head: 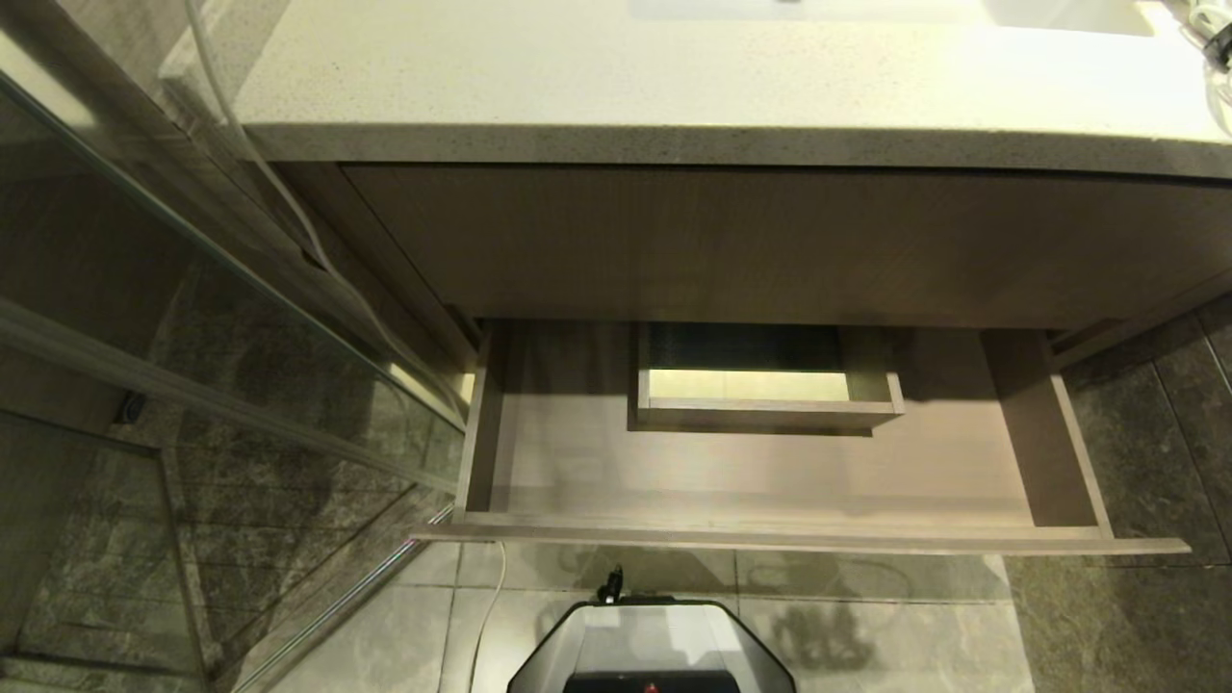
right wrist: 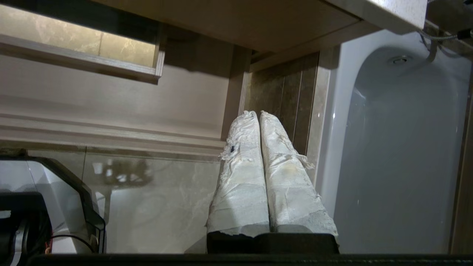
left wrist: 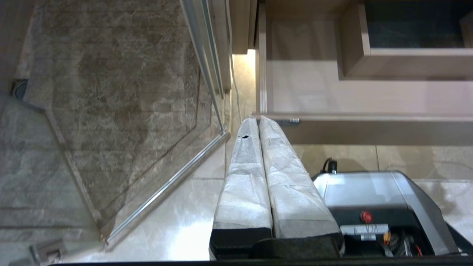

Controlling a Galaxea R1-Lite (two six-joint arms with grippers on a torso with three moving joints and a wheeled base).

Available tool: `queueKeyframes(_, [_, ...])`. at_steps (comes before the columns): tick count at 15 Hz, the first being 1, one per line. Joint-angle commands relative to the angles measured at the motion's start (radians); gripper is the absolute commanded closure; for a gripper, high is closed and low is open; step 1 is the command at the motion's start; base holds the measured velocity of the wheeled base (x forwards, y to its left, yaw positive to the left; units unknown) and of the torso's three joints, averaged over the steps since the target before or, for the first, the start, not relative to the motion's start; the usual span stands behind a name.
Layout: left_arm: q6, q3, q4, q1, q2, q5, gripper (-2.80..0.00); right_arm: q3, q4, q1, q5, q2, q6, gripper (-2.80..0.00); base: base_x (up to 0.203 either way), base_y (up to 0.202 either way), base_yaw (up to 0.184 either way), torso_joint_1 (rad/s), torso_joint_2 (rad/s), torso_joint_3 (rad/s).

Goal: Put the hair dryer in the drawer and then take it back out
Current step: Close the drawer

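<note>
Drawer (head: 770, 481) pulled fully out under the vanity countertop (head: 674, 87), wood-grain, U-shaped floor wrapping a boxed cutout (head: 765, 409) at the back centre; nothing lies inside it. Hair dryer can't be picked out for sure: only a bit of white cord and a dark plug (head: 1215, 43) at the far right corner of the countertop, body not visible. Neither arm shows in the head view, just the robot's base (head: 650, 650) on the tiled floor (head: 866, 616) in front of the drawer. Left gripper (left wrist: 258, 120) hangs low at the left side, wrapped fingers (left wrist: 244, 184) pressed together, jaws closed on nothing, tips level with the drawer's front left corner near a small dark label (left wrist: 292, 120), apart from it; glass shower panel (left wrist: 207, 74) further out on that side. Right gripper (right wrist: 257, 114) held off the drawer's right end, pointing toward the dark tiled wall strip (right wrist: 284, 96) between vanity and white bathtub (right wrist: 399, 147), padded fingers (right wrist: 240, 177) shut flat against each other, empty, touching nothing
</note>
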Motion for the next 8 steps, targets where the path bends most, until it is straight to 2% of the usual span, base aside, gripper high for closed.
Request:
queueKeyframes(1, [0.000,0.002,0.000,0.000,0.000,0.001,0.00,0.006,0.007,0.000,-0.001,-0.009,-0.003,0.00,0.000,0.000,0.000,-0.259,-0.08,-0.350])
queueKeyframes(5, [0.000,0.000,0.000,0.000,0.000,0.001,0.00,0.022,0.004,0.000,-0.004,-0.020,-0.001,0.00,0.000,0.000,0.000,-0.245,-0.11,-0.355])
queueKeyframes(6, [0.000,0.000,0.000,0.000,0.000,0.001,0.00,0.029,0.002,0.000,-0.004,-0.024,-0.001,0.00,0.000,0.000,0.000,-0.294,0.11,-0.102])
queueKeyframes(8, [0.000,0.002,0.000,0.000,0.000,0.001,0.00,0.047,-0.001,0.000,-0.004,-0.034,-0.001,0.00,0.000,0.000,0.000,-0.337,0.41,0.030])
